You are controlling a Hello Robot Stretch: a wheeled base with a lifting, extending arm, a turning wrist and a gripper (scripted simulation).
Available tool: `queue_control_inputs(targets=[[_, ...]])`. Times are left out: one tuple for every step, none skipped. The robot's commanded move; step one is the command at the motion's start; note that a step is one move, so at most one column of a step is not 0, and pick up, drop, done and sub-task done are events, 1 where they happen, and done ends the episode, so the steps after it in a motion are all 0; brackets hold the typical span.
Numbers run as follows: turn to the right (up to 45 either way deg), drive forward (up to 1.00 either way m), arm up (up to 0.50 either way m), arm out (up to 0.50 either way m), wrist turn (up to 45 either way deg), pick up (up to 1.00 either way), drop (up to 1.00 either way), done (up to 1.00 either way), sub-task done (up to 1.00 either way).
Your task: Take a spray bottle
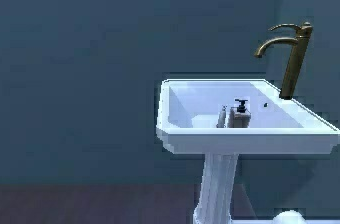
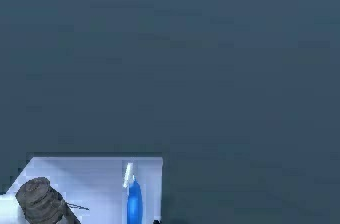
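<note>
A slim blue bottle [image 2: 133, 204] with a thin white top stands on a white flat surface [image 2: 88, 172] at the bottom of the arm side view, near that surface's right edge. In the forward view, a small pale bottle with a dark pump head [image 1: 240, 113] sits inside the basin of a white pedestal sink [image 1: 193, 133].
A bronze tap [image 1: 290, 58] rises at the sink's back right. A dark brown ribbed object [image 2: 40, 201] lies on the white surface left of the blue bottle. Dark blue-grey walls stand behind both. Dark reddish floor [image 1: 68, 205] stretches left of the pedestal, with a white rounded thing [image 1: 290, 216] at the bottom right.
</note>
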Motion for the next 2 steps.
queue_control_inputs(targets=[[0.0,0.00,0.00,0.00,0.0,1.00,0.00,0.00,0.00],[0.0,0.00,0.10,0.00,0.0,0.00,0.00,0.00,0.00]])
